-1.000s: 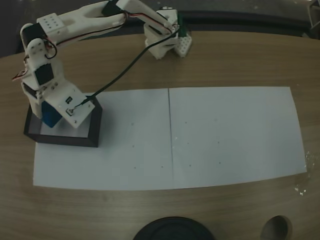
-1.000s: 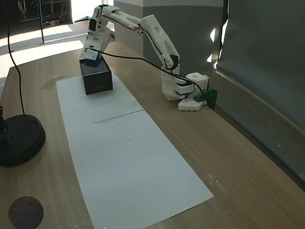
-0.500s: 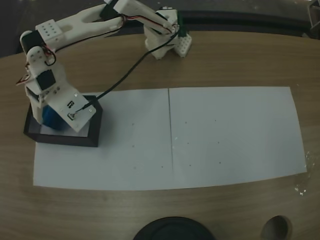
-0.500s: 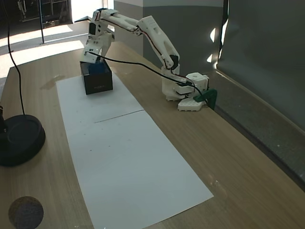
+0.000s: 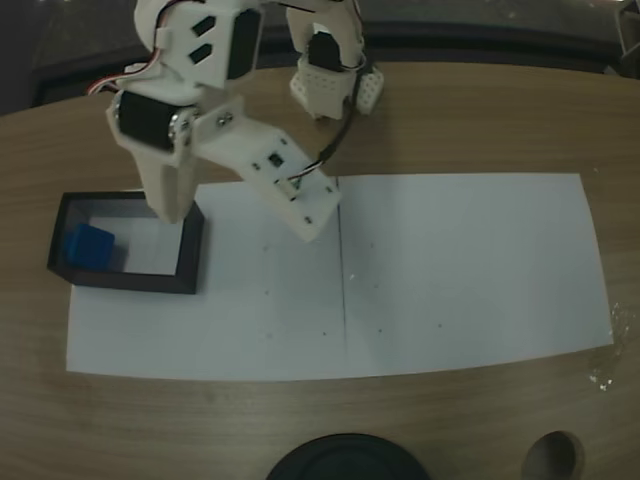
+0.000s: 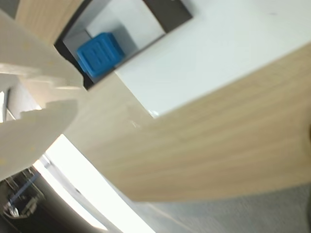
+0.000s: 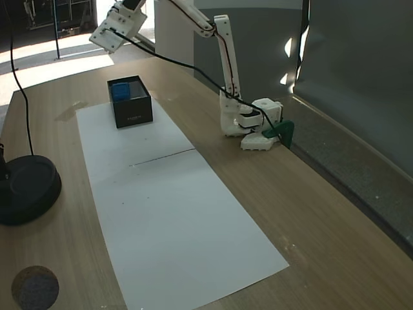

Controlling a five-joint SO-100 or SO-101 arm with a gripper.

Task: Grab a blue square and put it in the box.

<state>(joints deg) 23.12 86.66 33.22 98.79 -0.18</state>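
Jaws [image 5: 175, 205] hang high over the box [image 5: 190, 262] in a fixed view, holding nothing, though whether they're parted I can't tell; the cube [image 5: 88, 245] sits inside at the left end, so the job looks done. Wrist view: cube [image 6: 100, 53] resting in the box [image 6: 165, 14], white fingers [image 6: 34, 121] blurred and cut off at the left edge. Other fixed view: arm raised well above the table [image 7: 310, 213], cube [image 7: 120, 92] a blue speck in the box [image 7: 132, 113].

One fixed camera looks straight down on the white paper [image 5: 450, 270]. Another views the table [image 7: 335, 213] obliquely from one end. The wrist camera, tilted, shares the box [image 6: 167, 19] with both.

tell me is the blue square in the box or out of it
In. The blue square lies on the pale floor inside the box, near a corner, with the black walls around it.
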